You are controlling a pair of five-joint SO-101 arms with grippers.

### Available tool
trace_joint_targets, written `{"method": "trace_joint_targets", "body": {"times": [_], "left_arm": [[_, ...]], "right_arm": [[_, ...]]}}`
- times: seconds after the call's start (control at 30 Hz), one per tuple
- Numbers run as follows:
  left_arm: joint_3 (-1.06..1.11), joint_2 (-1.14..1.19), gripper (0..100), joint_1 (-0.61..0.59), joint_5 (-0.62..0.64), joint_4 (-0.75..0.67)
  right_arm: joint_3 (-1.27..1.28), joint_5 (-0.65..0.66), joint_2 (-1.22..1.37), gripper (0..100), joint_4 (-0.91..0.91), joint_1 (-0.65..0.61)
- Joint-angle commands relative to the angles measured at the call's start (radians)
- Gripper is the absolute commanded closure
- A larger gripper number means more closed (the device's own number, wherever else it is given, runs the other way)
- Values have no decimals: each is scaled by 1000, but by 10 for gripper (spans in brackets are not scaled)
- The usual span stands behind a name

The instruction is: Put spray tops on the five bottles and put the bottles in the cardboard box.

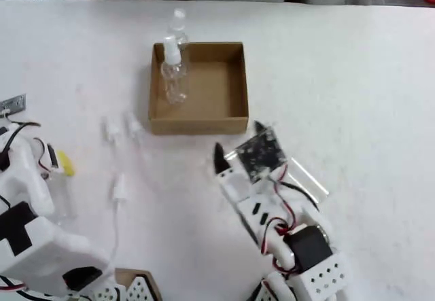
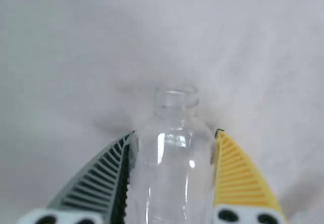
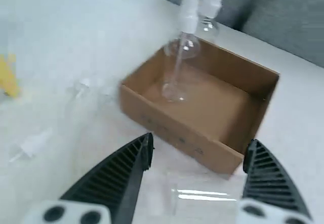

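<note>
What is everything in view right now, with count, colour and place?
cardboard box: 1, brown, mid-table.
boxed bottle: 1, clear with white spray top, upright in the box.
rear bottle: 1, clear with white spray top, upright behind the box.
bare bottle: 1, clear, no top, in the left gripper.
lying bottles: 2, clear, on the table, one below the right gripper and one to the right of it.
loose spray tops: 3, whitish, on the table beside the box, left arm's side.
table: 1, white.
left gripper: grey and yellow, shut on the bare bottle.
right gripper: black, open, near the box front.
</note>
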Motion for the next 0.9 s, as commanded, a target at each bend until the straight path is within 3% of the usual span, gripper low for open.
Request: {"method": "trace_joint_targets", "body": {"times": [0.0, 0.47, 0.67, 0.87], "left_arm": [[18, 8, 920, -33, -20, -17], [17, 10, 920, -27, -35, -21], [14, 10, 920, -21, -35, -21], [14, 10, 920, -8, -35, -23]], "right_arm": [[-140, -9, 159, 733, -30, -96], [-565, -101, 917, 733, -87, -312], [-566, -255, 1079, 733, -90, -317], [-568, -275, 1222, 733, -216, -315]]}}
